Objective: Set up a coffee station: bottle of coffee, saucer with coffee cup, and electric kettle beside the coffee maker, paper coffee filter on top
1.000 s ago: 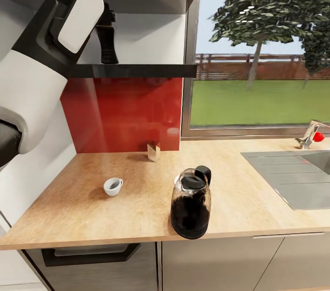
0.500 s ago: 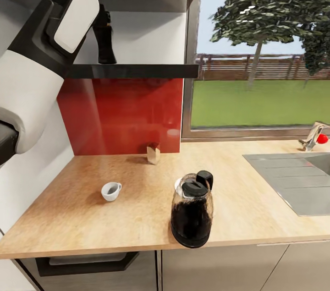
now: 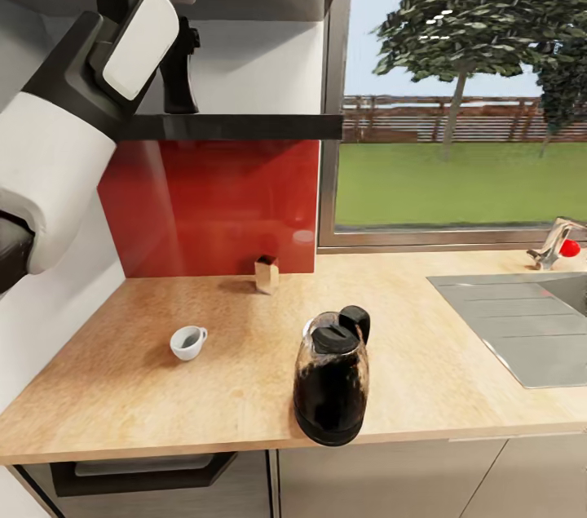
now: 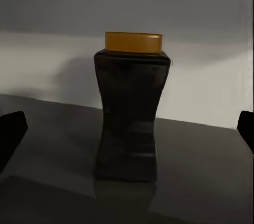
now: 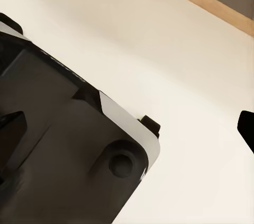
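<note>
The bottle of coffee (image 4: 132, 115), dark and waisted with an orange lid, stands upright on the dark kitchen shelf (image 3: 244, 126). My left gripper (image 3: 179, 77) is raised to shelf height. In the left wrist view its fingertips (image 4: 10, 134) stand wide apart, well short of the bottle, so it is open and empty. On the countertop (image 3: 204, 396) are a white coffee cup (image 3: 187, 341) and a glass vessel with black lid and base (image 3: 330, 379), either kettle or coffee maker. A white edge (image 3: 308, 329) peeks out behind the vessel. My right gripper (image 5: 129, 123) is open, over my own dark body.
A small brown box (image 3: 265, 273) stands by the red backsplash (image 3: 212, 200). The steel sink (image 3: 522, 322) and its tap (image 3: 554, 242) lie at the right under the window. The glass vessel stands close to the counter's front edge. A dark cabinet underside hangs just above the shelf.
The whole head picture has drifted slightly, so the camera moved. My left arm stays raised at the shelf with its gripper open. Nothing on the counter has moved.
</note>
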Controlling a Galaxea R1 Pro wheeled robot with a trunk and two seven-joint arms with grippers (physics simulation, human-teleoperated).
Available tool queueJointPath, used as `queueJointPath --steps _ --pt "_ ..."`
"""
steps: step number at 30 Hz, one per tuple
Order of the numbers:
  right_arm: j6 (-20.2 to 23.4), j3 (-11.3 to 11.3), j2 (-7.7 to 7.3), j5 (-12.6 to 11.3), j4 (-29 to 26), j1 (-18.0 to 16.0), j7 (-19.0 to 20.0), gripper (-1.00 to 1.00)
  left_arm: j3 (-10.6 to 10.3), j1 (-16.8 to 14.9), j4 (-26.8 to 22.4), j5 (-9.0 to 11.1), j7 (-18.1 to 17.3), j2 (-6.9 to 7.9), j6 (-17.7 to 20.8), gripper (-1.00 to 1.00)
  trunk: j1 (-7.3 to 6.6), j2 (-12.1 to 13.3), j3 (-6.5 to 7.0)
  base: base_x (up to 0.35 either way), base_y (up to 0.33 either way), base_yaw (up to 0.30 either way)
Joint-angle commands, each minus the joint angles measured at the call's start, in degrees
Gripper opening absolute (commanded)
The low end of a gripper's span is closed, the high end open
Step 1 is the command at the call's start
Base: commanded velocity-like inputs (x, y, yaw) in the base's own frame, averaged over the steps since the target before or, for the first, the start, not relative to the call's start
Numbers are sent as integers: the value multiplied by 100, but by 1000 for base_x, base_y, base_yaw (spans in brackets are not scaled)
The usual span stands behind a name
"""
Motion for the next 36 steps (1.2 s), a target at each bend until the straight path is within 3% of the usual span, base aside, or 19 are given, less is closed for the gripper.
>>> queueJointPath --steps 1,8,36 --pt "-25 -17 0 41 0 -4 19 100 -54 -9 1 55 27 9 -25 100 1 -7 -9 0 -23 0" --pt "-25 -17 0 41 0 -4 19 100 -227 6 23 56 -62 13 -251 100 1 -7 -9 0 -8 0" --pt "-25 -17 0 41 0 -4 19 100 -238 22 185 56 -79 82 -420 100 1 -7 -9 76 0 0"
